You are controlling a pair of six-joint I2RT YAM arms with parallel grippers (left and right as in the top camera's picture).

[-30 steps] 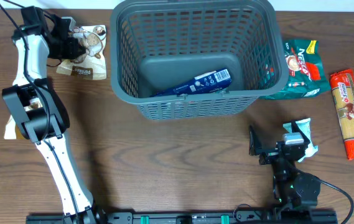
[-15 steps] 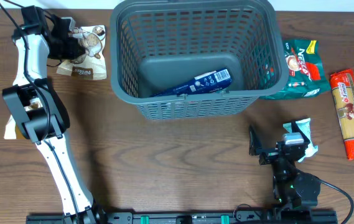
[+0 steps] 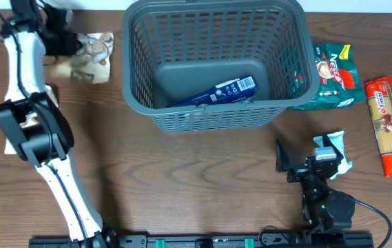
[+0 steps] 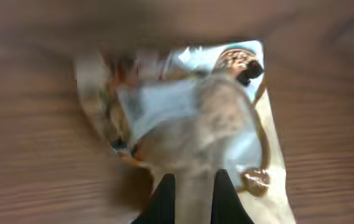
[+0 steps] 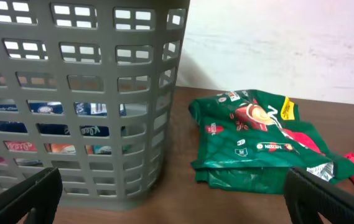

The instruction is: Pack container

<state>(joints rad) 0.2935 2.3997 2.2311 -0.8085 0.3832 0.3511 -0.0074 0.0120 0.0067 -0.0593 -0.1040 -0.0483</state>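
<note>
Left gripper (image 4: 192, 183) pinched nearly closed on the edge of a beige snack packet (image 4: 183, 106), blurred, at the far left of the wooden table (image 3: 182, 179). Right gripper (image 3: 307, 160) spread wide, holding nothing, near the front right. Dark grey basket (image 3: 213, 114) centre-back, blue packet (image 3: 216, 91) lying inside, green Nescafé pouch (image 3: 333, 76) against its right wall.

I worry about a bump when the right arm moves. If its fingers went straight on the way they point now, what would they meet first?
Probably the green coffee packet, at its left edge. The corner of the basket sits just left of that line, and depth is unclear.
</note>
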